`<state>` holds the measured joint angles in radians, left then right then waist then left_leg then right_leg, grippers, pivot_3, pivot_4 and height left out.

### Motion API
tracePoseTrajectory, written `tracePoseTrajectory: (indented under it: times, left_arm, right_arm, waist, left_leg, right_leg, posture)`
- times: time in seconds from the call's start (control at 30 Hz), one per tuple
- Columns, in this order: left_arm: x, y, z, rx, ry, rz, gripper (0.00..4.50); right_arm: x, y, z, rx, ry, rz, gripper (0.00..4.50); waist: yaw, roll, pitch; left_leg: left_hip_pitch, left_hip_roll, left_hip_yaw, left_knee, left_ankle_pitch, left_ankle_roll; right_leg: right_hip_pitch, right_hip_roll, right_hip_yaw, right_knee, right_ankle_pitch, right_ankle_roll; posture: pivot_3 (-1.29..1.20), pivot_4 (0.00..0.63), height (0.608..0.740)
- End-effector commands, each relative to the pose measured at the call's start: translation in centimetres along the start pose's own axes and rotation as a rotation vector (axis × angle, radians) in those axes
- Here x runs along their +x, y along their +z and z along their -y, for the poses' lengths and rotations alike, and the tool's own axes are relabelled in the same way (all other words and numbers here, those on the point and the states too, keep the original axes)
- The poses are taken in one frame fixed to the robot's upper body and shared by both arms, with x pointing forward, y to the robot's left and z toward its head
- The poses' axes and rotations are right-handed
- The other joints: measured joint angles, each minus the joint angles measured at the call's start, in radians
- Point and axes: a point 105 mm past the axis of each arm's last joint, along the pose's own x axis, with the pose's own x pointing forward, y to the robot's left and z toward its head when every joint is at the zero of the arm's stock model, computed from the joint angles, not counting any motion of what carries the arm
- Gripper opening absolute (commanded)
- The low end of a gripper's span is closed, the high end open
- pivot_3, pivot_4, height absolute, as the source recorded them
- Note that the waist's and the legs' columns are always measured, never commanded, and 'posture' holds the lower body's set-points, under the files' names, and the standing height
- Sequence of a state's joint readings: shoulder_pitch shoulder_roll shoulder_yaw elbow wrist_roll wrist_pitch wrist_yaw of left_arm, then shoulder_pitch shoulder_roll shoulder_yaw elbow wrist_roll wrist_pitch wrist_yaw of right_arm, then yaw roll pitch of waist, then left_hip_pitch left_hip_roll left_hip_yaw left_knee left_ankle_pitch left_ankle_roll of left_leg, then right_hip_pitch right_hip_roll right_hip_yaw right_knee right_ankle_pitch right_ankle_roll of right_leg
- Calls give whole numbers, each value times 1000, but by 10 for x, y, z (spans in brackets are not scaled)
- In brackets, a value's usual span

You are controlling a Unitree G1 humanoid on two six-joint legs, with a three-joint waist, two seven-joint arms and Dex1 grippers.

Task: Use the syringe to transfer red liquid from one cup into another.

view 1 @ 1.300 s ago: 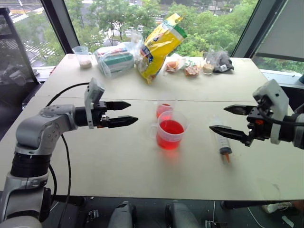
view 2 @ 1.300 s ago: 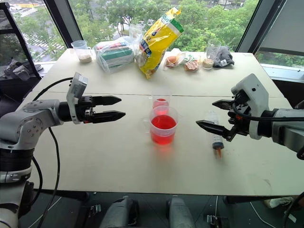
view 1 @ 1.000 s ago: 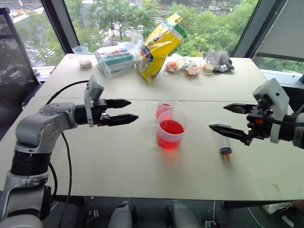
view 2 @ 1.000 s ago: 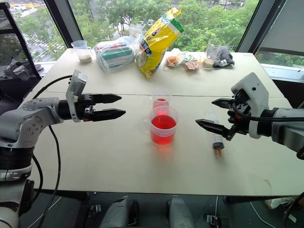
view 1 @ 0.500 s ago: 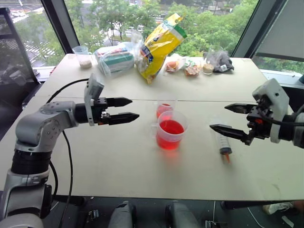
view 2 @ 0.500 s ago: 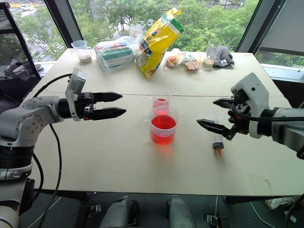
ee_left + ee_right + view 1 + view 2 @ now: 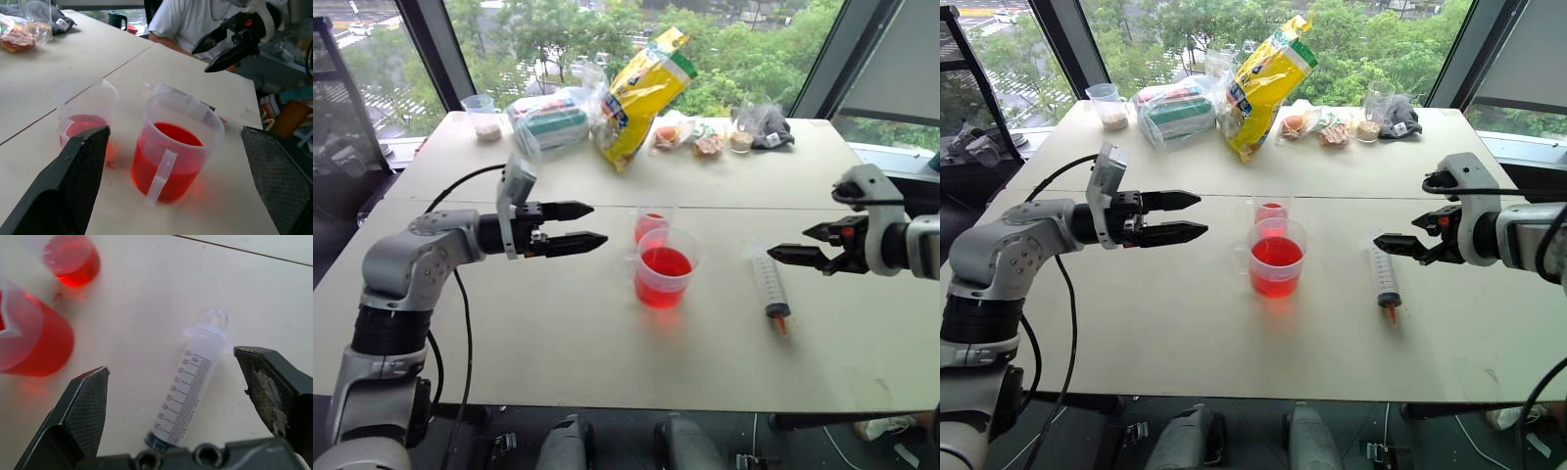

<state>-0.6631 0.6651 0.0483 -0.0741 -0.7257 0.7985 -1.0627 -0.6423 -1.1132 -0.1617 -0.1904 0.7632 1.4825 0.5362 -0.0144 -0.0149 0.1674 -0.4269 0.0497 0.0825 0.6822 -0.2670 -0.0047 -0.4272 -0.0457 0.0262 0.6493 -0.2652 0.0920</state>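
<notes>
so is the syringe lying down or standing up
Lying flat: the syringe rests on its side on the table, orange tip toward the robot.

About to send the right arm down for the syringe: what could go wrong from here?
1. The syringe lies flat on the table; the open right end effector could push or roll it rather than grip it.
2. The measuring cup and the smaller cup stand close together; a swing toward them might spill red liquid.
3. The open left end effector hovers beside both cups.
</notes>
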Motion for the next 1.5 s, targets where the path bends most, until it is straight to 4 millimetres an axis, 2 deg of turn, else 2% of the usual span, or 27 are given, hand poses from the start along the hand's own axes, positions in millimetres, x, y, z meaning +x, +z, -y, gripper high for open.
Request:
tracePoseTrajectory:
  times: [0.03, 0.17, 0.4, 0.57, 0.77, 0.87, 1.0, 1.1, 1.17, 1.27, 1.3, 1.33, 1.43, 1.5]
  left_arm:
    - [5, 5, 1, 38, -20, 13, 4407]
    - [11, 6, 1, 42, -37, 23, 4407]
    - [14, 7, 1, 50, -42, 26, 4407]
    - [12, 6, 3, 57, -37, 20, 4407]
    - [9, -1, 11, 92, -80, -30, 4407]
    - [8, -3, 12, 95, -86, -41, 4407]
    - [7, -9, 15, 112, -118, -84, 4407]
    - [6, -13, 16, 124, -136, -112, 4407]
    - [6, -12, 14, 124, -129, -104, 4407]
    - [6, -6, 12, 120, -117, -78, 4407]
    - [5, -5, 11, 121, -112, -74, 4407]
    - [5, -5, 10, 122, -109, -74, 4407]
    - [6, -2, 7, 118, -94, -61, 4407]
    - [6, -1, 7, 114, -97, -58, 4407]
  right_arm:
    - [6, 1, 13, 121, -58, -62, 4473]
    - [23, -6, 22, 209, -89, -138, 4473]
    - [58, -13, 18, 325, -65, -245, 4473]
    - [77, -17, 10, 338, -54, -308, 4473]
    - [93, -25, 3, 275, -52, -381, 4473]
    - [97, -26, 1, 251, -51, -398, 3639]
    - [100, -26, -3, 233, -37, -413, 1602]
    - [98, -24, -3, 226, -32, -411, 1467]
    - [93, -17, 0, 230, -33, -378, 1467]
    - [79, 25, 5, 101, -41, -152, 1467]
    - [71, 44, 1, 67, -12, -50, 1467]
    - [64, 56, -3, 50, 9, 12, 1467]
    - [19, 114, -28, 5, 148, 364, 1467]
    - [-8, 136, -45, -42, 206, 569, 1467]
  waist:
    - [-1, 0, 0]
    - [2, 0, 0]
    - [-1, 0, 0]
    - [-1, 0, 0]
    - [-1, 0, 0]
    - [-1, 0, 0]
    - [-2, 0, 0]
    - [-3, 0, 0]
    - [-2, 0, 0]
    - [-1, 1, 1]
    - [-1, 1, 1]
    - [0, 2, 1]
    - [1, 1, 1]
    - [0, 1, 1]
  left_leg:
    - [0, 0, 0, 0, 0, 0]
    - [-1, 0, 0, -1, 0, 0]
    - [-1, 0, 1, -1, 0, 1]
    - [-1, 0, 1, -1, 0, 1]
    - [-1, 0, 1, -1, 0, 1]
    - [-1, 0, 1, -1, 0, 1]
    - [-1, 0, 1, -1, 0, 1]
    - [-1, 0, 1, -1, 0, 1]
    - [-1, 0, 1, -1, 0, 1]
    - [-1, 0, 1, -1, 0, 1]
    - [-2, 0, 2, -1, 0, 1]
    - [-2, 0, 2, -1, 0, 1]
    - [-2, 0, 1, -2, 0, 1]
    - [-2, 0, 1, -2, 0, 1]
  right_leg:
    - [0, 0, 0, 0, 0, 0]
    - [-1, 0, 0, 0, 2, 3]
    - [-1, 0, 0, 0, 2, 4]
    - [-1, 0, 0, 1, 2, 4]
    - [-2, 0, 0, 1, 2, 4]
    - [-1, 0, 0, 1, 2, 4]
    - [-1, 0, 0, 1, 2, 4]
    - [-2, 1, 0, 1, 2, 4]
    - [-2, 1, 0, 1, 2, 4]
    - [-2, 0, 0, 1, 2, 4]
    - [-2, 0, 0, 1, 2, 4]
    - [-2, 0, 0, 1, 2, 4]
    - [-3, 0, 0, 1, 2, 4]
    - [-3, 1, 0, 1, 2, 4]
  posture:
    - [0, 150, 740]
    - [0, 150, 740]
    - [0, 150, 740]
    - [0, 150, 740]
    - [0, 150, 740]
    - [0, 150, 740]
    - [0, 150, 740]
    - [0, 150, 740]
    - [0, 150, 740]
    - [0, 150, 740]
    - [0, 150, 740]
    - [0, 150, 740]
    - [0, 150, 740]
    - [0, 150, 740]
